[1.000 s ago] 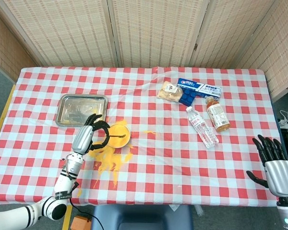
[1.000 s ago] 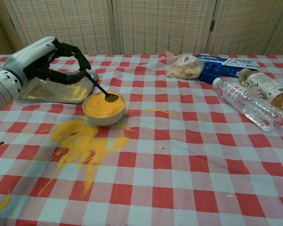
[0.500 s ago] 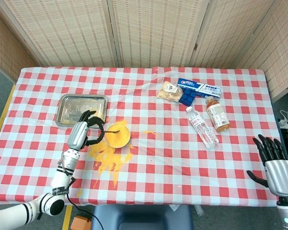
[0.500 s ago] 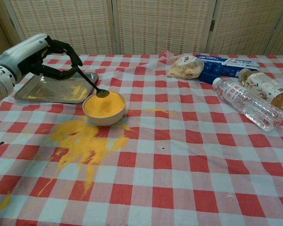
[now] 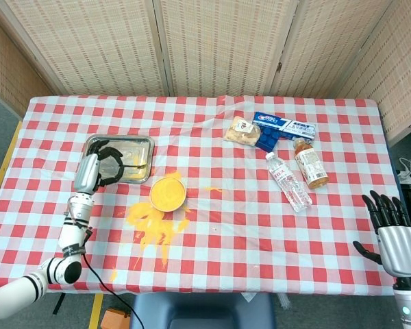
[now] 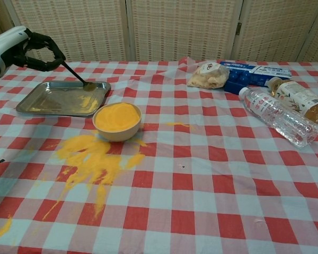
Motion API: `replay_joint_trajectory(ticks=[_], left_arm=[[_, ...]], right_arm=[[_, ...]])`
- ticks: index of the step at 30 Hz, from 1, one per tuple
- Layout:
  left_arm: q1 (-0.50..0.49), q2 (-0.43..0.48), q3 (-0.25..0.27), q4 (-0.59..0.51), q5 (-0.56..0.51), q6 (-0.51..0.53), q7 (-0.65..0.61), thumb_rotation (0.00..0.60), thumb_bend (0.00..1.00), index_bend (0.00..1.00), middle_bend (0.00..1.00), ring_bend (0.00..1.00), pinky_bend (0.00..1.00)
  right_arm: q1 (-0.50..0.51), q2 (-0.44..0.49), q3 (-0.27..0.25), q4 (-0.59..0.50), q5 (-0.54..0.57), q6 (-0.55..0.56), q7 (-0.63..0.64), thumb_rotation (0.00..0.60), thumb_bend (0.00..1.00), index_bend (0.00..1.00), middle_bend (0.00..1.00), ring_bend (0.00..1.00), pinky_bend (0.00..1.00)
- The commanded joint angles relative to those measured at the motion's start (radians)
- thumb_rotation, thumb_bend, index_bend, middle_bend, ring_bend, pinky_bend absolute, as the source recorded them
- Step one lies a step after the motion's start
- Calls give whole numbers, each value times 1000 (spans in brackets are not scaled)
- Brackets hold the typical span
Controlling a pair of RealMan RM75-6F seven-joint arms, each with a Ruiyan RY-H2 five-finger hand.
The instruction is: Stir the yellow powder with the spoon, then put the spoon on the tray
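- The left hand (image 6: pixel 29 46), fingers clamped on the slim dark-handled metal spoon (image 6: pixel 77 77), has carried it out of the round cream bowl of yellow powder (image 6: pixel 117 120) within the last second.
- The spoon's tip now hangs just over the shallow rectangular steel tray (image 6: pixel 42 106), near its far right corner.
- Stirring looks finished; what remains is lowering and letting go.
- The right hand (image 5: pixel 392 233) idles at the table's near right corner, fingers spread, holding nothing.
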State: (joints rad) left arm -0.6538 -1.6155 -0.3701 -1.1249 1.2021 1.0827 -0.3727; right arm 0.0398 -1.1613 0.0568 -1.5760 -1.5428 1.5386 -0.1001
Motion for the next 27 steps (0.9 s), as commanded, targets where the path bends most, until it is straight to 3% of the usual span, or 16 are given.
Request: replay_joint_trajectory(ticks=[1, 10, 21, 23, 27], left_arm=[[-40, -73, -9, 196, -20, -73, -103, 600, 736, 819, 404, 110, 45], [-137, -208, -13, 547, -5, -188, -298, 600, 735, 818, 408, 111, 45], [-191, -297, -8, 733, 4, -238, -397, 600, 700, 772, 416, 131, 46], [-198, -308, -3, 760, 8, -247, -400, 600, 673, 661, 385, 120, 45], [-211, -325, 25, 818, 30, -291, -416, 600, 589, 153, 237, 54, 37]], right_arm=[[2, -6, 3, 2, 7, -5, -10, 600, 60, 0, 0, 0, 0], [6, -15, 13, 7, 33, -15, -25, 600, 60, 0, 0, 0, 0], [13, -20, 21, 18, 65, -40, -32, 600, 60, 0, 0, 0, 0], [12, -20, 22, 18, 67, -38, -33, 600, 60, 0, 0, 0, 0], [5, -15, 19, 15, 67, -29, -33, 600, 60, 0, 0, 0, 0]])
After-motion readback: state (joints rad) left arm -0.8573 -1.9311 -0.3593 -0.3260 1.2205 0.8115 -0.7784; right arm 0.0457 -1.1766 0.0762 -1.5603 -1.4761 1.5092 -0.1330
